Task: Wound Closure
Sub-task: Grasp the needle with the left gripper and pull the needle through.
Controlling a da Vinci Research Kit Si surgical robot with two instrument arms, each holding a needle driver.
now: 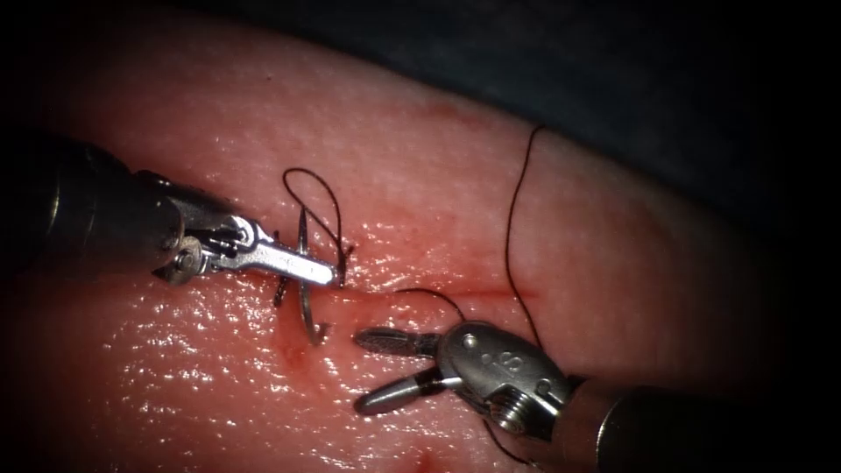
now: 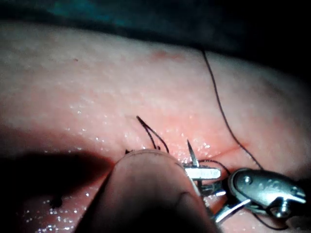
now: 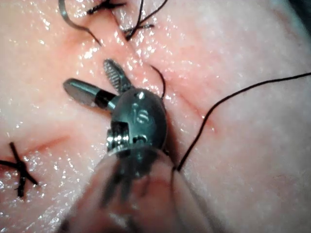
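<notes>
The tissue (image 1: pixel 543 228) is pale pink and wet, with a thin red cut (image 1: pixel 491 293) running across it. My left tool (image 1: pixel 328 273) comes in from the left, its jaws shut on the curved needle (image 1: pixel 304 302) near mid-curve, just left of the cut's left end. The needle's tip (image 2: pixel 189 145) points up, free of the tissue; its lower end (image 1: pixel 320 335) is at the surface, and I cannot tell whether it enters. Dark thread (image 1: pixel 314 186) loops above the needle. My right tool (image 1: pixel 359 372) is open below the cut and holds nothing, as its own view confirms (image 3: pixel 87 73).
A long strand of thread (image 1: pixel 511 219) drops from the tissue's far edge, crosses the cut and passes behind the right tool's wrist (image 1: pixel 495 363). Dark stitches (image 1: pixel 280 293) sit beside the needle, and a crossed stitch (image 3: pixel 19 170) lies nearby. Red fluid (image 1: pixel 377 280) wets the cut.
</notes>
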